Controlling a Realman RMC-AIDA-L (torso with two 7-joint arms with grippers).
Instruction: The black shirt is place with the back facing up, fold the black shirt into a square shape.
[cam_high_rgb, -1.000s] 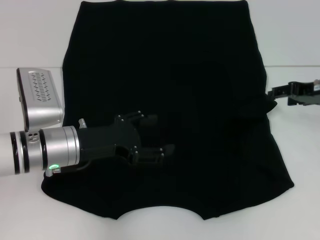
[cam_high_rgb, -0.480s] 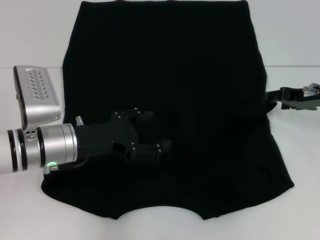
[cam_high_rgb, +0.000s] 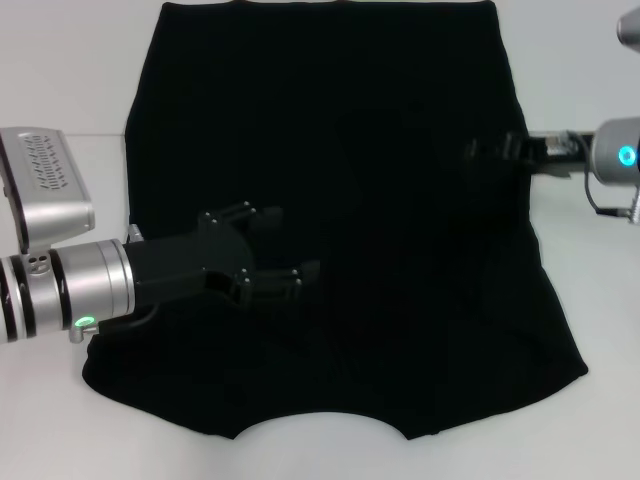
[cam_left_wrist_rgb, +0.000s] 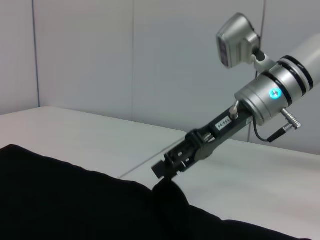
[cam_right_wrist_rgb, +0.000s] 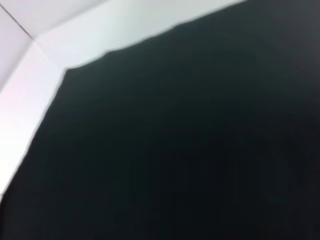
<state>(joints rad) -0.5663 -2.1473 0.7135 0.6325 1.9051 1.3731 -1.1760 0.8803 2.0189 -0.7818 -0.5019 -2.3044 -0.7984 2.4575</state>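
black shirt (cam_high_rgb: 400, 260) apparently under both grippers

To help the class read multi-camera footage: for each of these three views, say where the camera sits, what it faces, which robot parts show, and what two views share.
Head view: on the robot's head, looking down at the black shirt on the white table; left gripper over the cloth, right gripper at its right edge.
Left wrist view: on the left arm, facing across the shirt to the right gripper.
Right wrist view: on the right arm, facing the shirt; no robot parts.
Shared: head and left wrist both show the right gripper at the shirt's edge.
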